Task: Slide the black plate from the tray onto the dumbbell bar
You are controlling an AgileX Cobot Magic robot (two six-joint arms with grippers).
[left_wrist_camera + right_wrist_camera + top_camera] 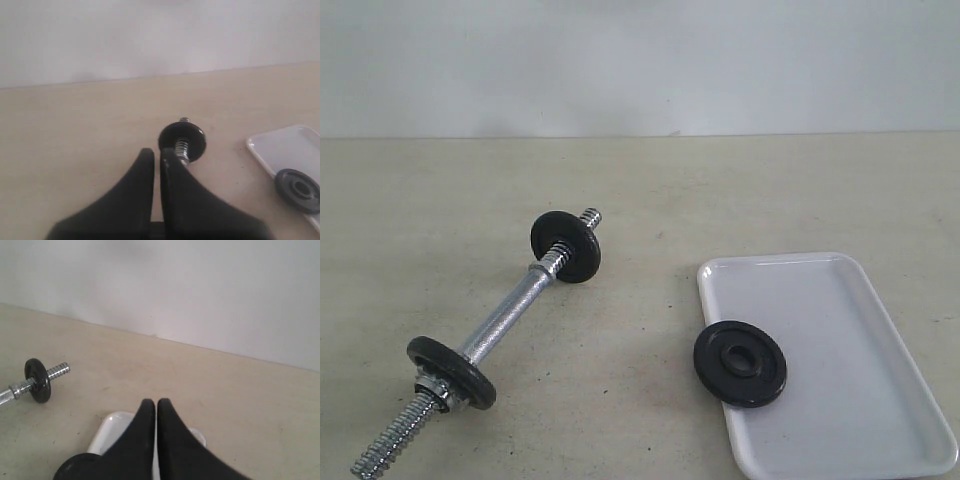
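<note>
Black plate (740, 363) lay flat at the left edge of the white tray (860, 330) as the exterior view showed it, part of it over the rim and above the table (620, 180). Dumbbell bar (508, 318) lay slantwise on the table, left of the tray and well apart from it, with two black discs (566, 247) on it and a silver nut (432, 391) against the nearer one. Left end effector (156, 154) and right end effector (156, 404) were both closed tight, holding nothing
</note>
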